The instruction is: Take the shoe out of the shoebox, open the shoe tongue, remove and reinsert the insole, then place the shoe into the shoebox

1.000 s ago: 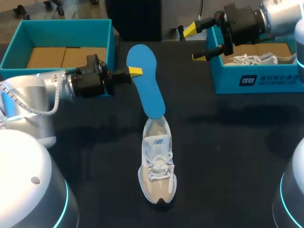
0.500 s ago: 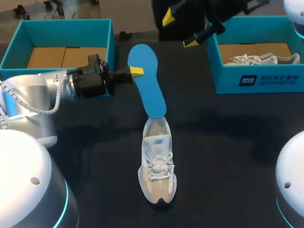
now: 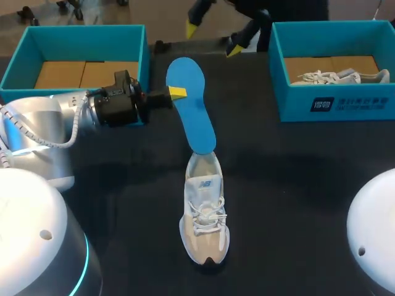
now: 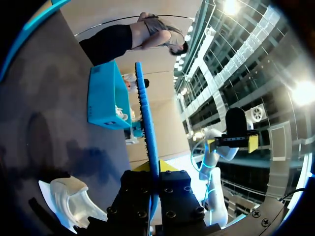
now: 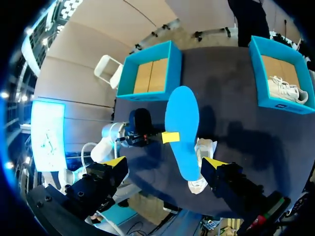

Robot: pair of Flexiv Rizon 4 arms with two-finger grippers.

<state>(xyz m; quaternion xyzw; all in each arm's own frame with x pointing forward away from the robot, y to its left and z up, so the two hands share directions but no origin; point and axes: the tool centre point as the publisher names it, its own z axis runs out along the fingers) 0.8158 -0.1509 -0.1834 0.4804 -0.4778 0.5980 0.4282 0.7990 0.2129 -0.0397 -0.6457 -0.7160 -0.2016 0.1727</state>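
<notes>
Dark print (image 3: 349,103), too small to make out, runs along the front wall of the teal shoebox (image 3: 296,110) at the table's (image 3: 296,179) far right corner, and a small logo (image 3: 204,184) marks the shoe (image 3: 203,231) tongue near the front edge.

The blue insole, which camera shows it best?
The head view: the blue insole shows its whole flat face, pinched at one edge by the left gripper, its near end at the shoe. The right wrist view also shows it whole, from closer up. The left wrist view sees only its thin edge.
</notes>
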